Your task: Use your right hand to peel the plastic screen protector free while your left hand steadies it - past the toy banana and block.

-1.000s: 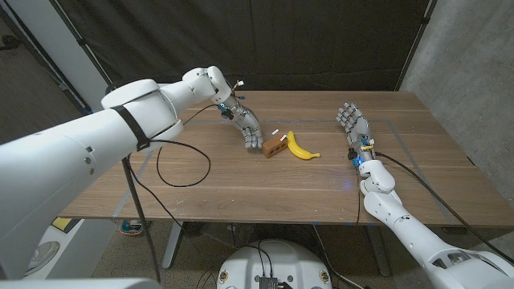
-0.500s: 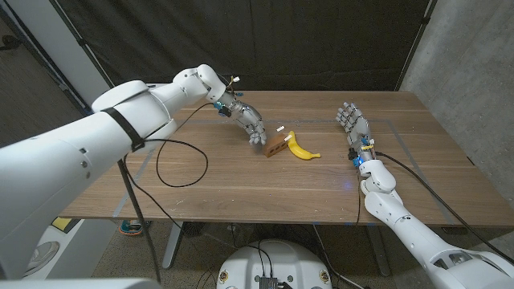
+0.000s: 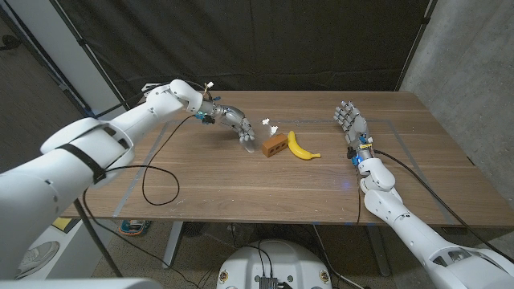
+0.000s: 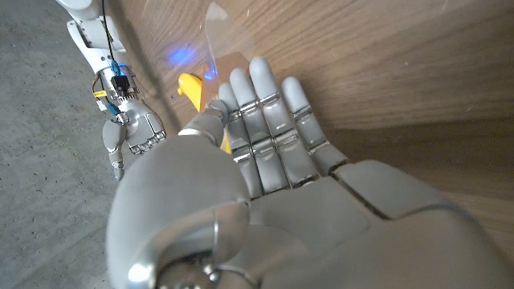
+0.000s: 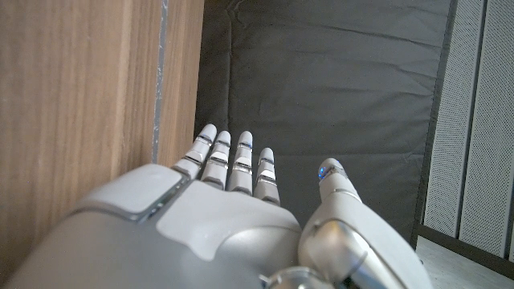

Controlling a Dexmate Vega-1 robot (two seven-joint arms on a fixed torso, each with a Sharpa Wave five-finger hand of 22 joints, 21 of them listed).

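At the centre-left of the head view, the robot's left hand (image 3: 241, 126) reaches in from the upper left; whether its fingers pinch anything I cannot tell, though they lie together and extended in the left wrist view, where a thin clear plastic screen protector (image 4: 215, 30) stands just past the fingertips, glinting against the grained wooden table (image 3: 209, 181). That film looks very light, flexible and slippery, easily creased, so I judge a corner or free edge the best place to pinch. Just right of the hand sits a small brown rectangular toy block (image 3: 275, 145), matte and hard-edged, touching or nearly touching a smooth curved yellow toy banana (image 3: 299, 147). Well apart at right, the right hand (image 3: 352, 125) waits, fingers released and straight, holding nothing.
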